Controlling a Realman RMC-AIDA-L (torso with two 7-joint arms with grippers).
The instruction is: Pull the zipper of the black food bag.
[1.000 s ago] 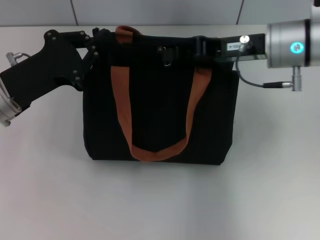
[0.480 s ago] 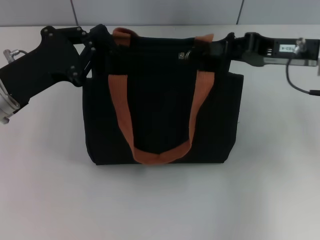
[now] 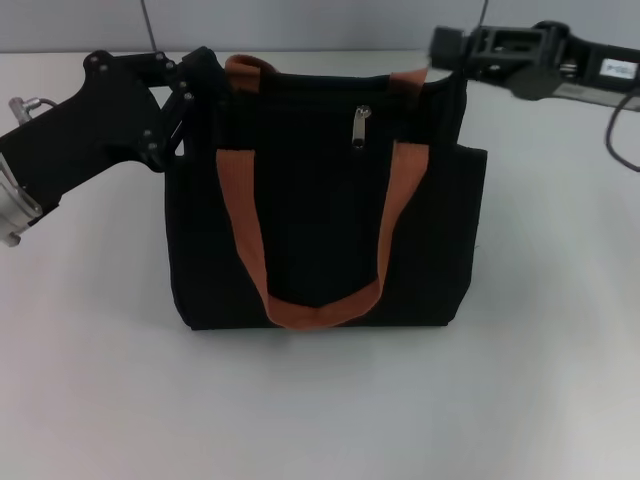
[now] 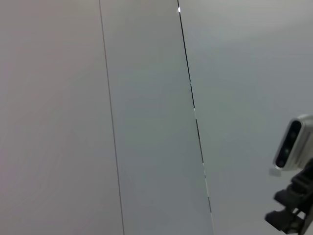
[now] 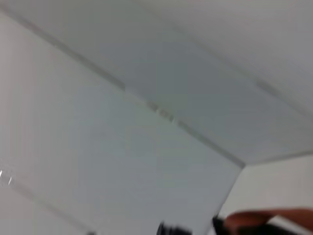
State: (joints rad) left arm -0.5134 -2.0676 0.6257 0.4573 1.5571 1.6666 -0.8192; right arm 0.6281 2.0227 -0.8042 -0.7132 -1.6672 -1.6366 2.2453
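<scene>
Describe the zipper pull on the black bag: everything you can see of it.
The zipper is a small silver metal tab, narrow and elongated, hanging down flat against the black food bag just below its top edge, between the two orange-brown straps. Nothing grips it: the right hand sits off past the bag's upper corner, apart from it.

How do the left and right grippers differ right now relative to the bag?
The left gripper sits against the bag's top left corner; the right gripper is off the top right corner, touching nothing visible. The left arm comes in from the near left, the right reaches across from the right. Neither holds the zipper, which hangs free on the bag's front.
</scene>
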